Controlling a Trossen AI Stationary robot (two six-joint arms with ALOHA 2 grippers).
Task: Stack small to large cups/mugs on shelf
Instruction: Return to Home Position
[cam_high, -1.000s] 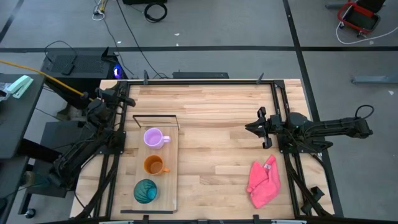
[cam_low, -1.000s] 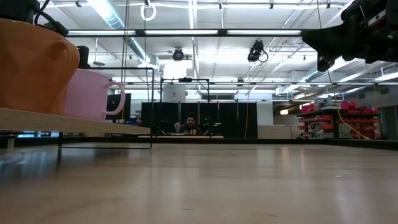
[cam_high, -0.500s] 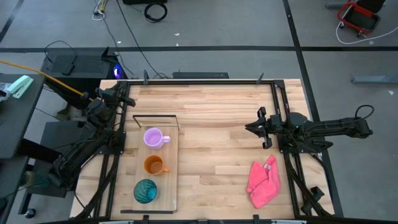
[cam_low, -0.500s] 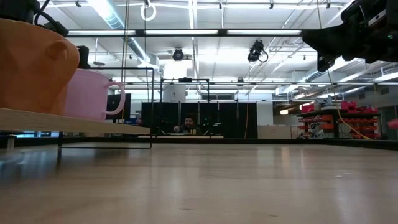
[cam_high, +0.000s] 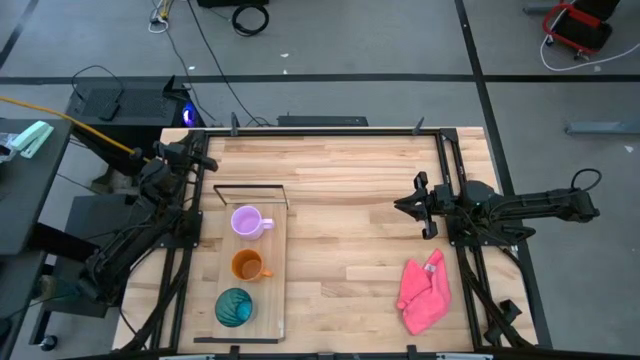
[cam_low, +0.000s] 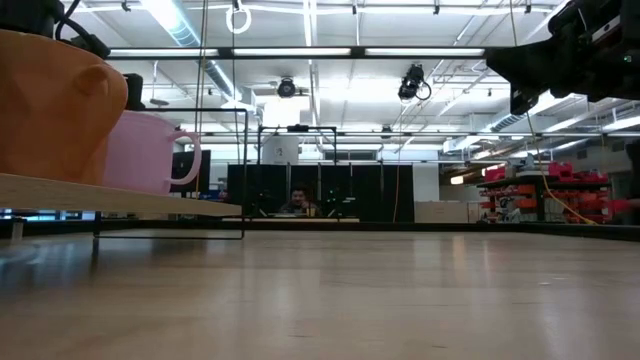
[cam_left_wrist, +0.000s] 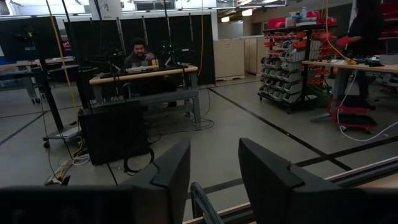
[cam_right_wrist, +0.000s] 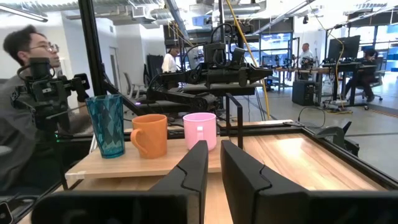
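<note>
From above: on the long narrow light-wood shelf (cam_high: 272, 300) at the left of the wooden worktop (cam_high: 340, 240), three vessels in a row, apart from one another. Lilac-purple handled mug (cam_high: 247, 221) nearest the thin black wire frame (cam_high: 250, 186), then the orange handled mug (cam_high: 246, 265), then the round teal-green cup (cam_high: 234, 306). Left gripper (cam_high: 205, 160) drawn back at the worktop's far-left edge. Right gripper (cam_high: 402, 204) above the right half, near a crumpled pink cloth (cam_high: 423, 291). Jaws too small to judge here. At worktop level: orange mug cut off by the picture's edge and overlapping the lilac one; teal cup outside the picture. Left wrist: jaws moderately apart, empty, facing the room. Right wrist: jaws nearly together with only a thin slit, gripping nothing, all three vessels ahead on the shelf.
</note>
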